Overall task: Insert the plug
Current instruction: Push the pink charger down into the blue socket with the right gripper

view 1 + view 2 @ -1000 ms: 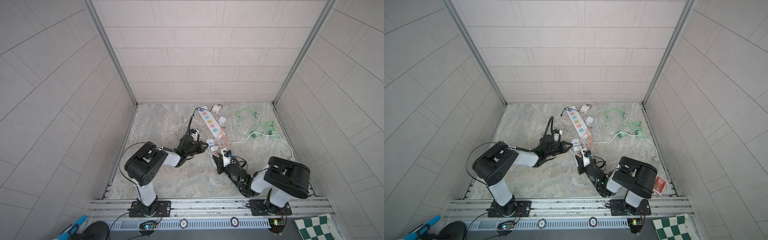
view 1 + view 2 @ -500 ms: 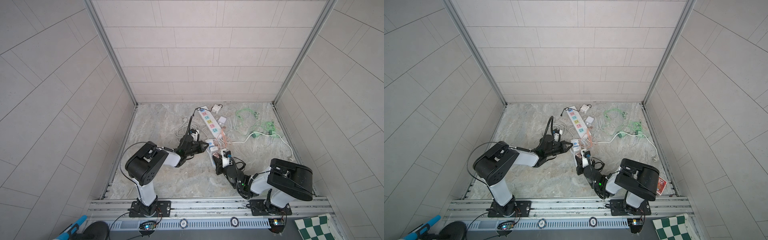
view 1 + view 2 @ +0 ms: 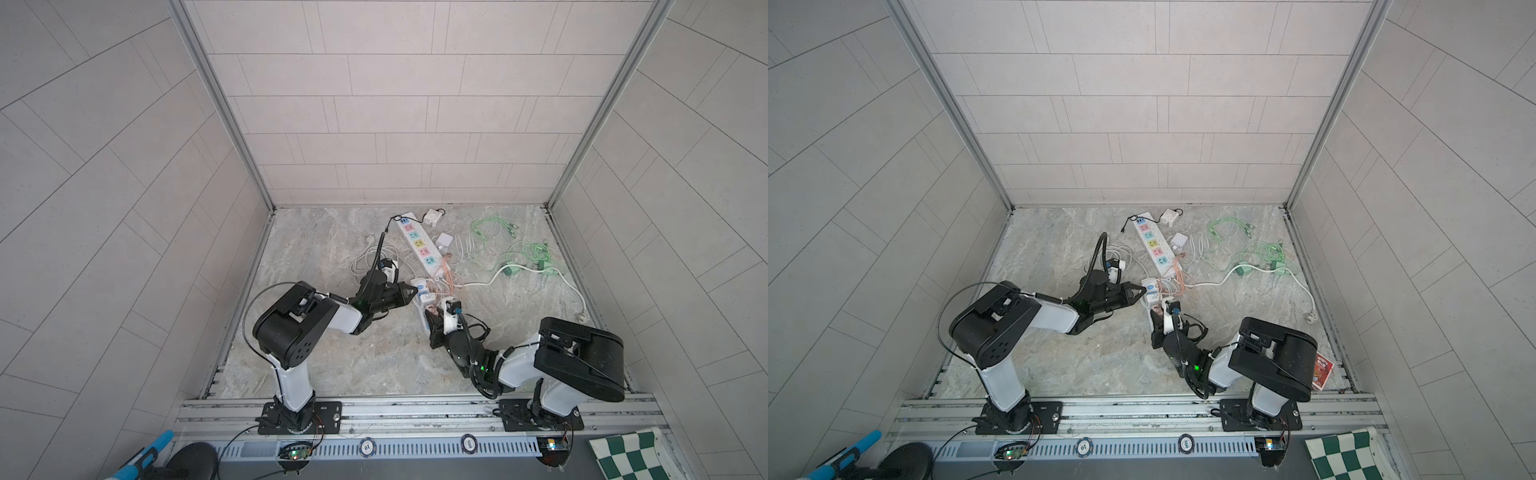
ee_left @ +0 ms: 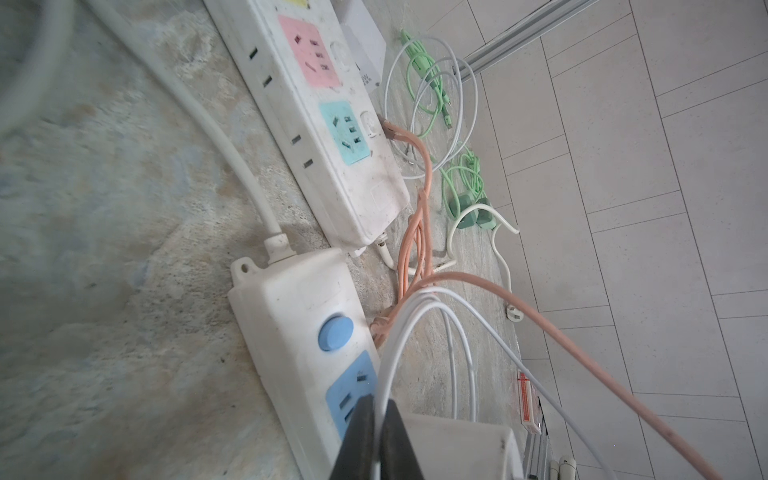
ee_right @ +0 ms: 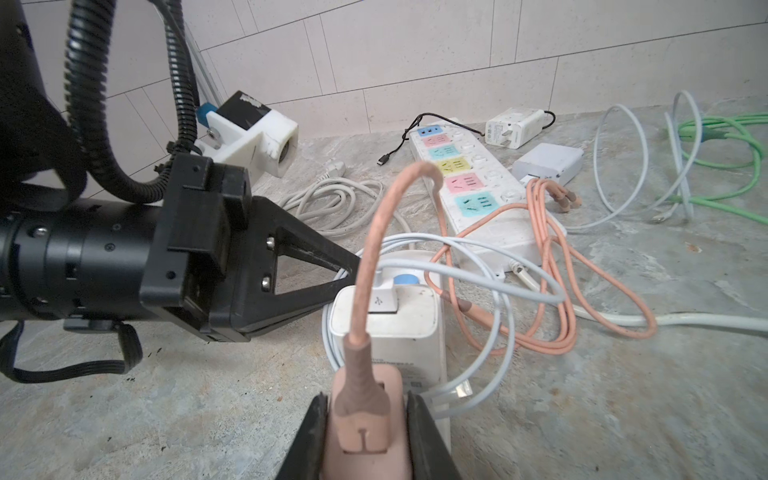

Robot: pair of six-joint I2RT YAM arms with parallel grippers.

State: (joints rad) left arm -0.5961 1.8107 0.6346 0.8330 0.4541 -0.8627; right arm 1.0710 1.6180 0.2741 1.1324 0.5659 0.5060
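In the right wrist view my right gripper (image 5: 368, 415) is shut on a pink plug (image 5: 365, 436), whose pink cable (image 5: 374, 232) arches up and away. The plug sits at the near end of a small white power strip (image 5: 405, 279) with a blue button, right in front of a white adapter (image 5: 386, 328) standing on that strip. Whether its prongs are in a socket is hidden. My left gripper (image 4: 376, 405) is shut on a thin white cable (image 4: 399, 332) over the strip's blue socket (image 4: 349, 395). Both top views show the grippers (image 3: 413, 292) (image 3: 1156, 318) meeting at the strip (image 3: 422, 289).
A long white strip with coloured sockets (image 3: 419, 245) lies just behind, with two white chargers (image 5: 515, 126) (image 5: 548, 162) beside it. Green cables (image 3: 528, 253), a coiled white cord (image 5: 332, 203) and loops of pink cable (image 5: 552, 291) clutter the floor. Walls close in on three sides.
My right arm has shifted slightly at the small strip with the pink plug still in its grip. The left gripper has stayed where it was.
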